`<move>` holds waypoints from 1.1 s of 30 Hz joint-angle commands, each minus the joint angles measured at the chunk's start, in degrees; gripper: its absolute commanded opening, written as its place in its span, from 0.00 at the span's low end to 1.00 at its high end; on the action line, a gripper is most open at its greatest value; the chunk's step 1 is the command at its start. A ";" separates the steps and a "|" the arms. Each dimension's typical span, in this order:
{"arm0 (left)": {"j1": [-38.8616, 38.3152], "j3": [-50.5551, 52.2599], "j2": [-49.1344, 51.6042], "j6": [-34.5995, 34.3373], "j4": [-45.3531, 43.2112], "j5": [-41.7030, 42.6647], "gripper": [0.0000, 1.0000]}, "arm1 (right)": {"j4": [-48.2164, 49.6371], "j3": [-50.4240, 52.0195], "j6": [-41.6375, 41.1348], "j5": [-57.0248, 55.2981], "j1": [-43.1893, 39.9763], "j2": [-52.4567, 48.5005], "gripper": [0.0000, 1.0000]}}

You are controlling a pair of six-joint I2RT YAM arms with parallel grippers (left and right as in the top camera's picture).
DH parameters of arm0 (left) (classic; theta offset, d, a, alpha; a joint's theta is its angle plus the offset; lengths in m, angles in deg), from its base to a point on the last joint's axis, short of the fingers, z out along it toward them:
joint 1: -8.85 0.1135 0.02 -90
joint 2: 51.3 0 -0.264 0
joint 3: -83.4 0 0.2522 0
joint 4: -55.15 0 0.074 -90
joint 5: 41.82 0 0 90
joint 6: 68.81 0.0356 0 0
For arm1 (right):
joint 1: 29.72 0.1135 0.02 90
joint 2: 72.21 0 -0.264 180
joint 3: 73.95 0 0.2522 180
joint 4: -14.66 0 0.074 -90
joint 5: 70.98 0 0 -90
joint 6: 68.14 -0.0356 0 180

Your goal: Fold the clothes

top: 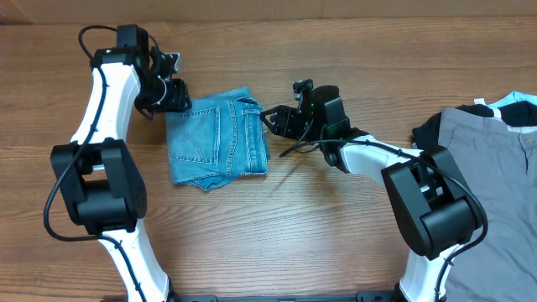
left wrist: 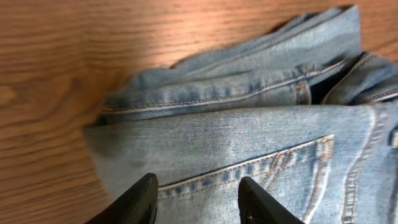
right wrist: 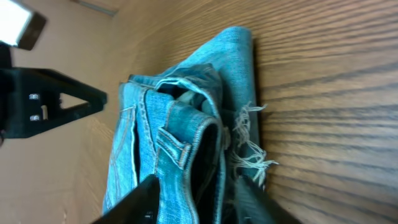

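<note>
The clothes, a pair of light-blue jeans point(top: 214, 138), lie folded into a compact bundle on the wooden table point(top: 277, 218). My left gripper point(top: 172, 95) sits at the bundle's far left corner. In the left wrist view its jaws point(left wrist: 199, 200) stand open over a stitched back pocket of the jeans point(left wrist: 249, 137), with nothing pinched. My right gripper point(top: 273, 122) is at the bundle's right edge. In the right wrist view it point(right wrist: 196, 202) stands open, straddling the stacked waistband layers of the jeans point(right wrist: 180, 124), beside a frayed hem point(right wrist: 249, 152).
A grey garment point(top: 491, 155) lies at the table's right edge on top of black and light-blue cloth point(top: 512, 105). The left arm's black gripper body point(right wrist: 43, 102) shows beyond the jeans in the right wrist view.
</note>
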 commanded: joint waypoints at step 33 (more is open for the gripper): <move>2.89 -15.56 1.73 0.74 21.59 -0.76 0.59 | -25.24 -0.37 2.99 10.88 -3.28 19.74 0.24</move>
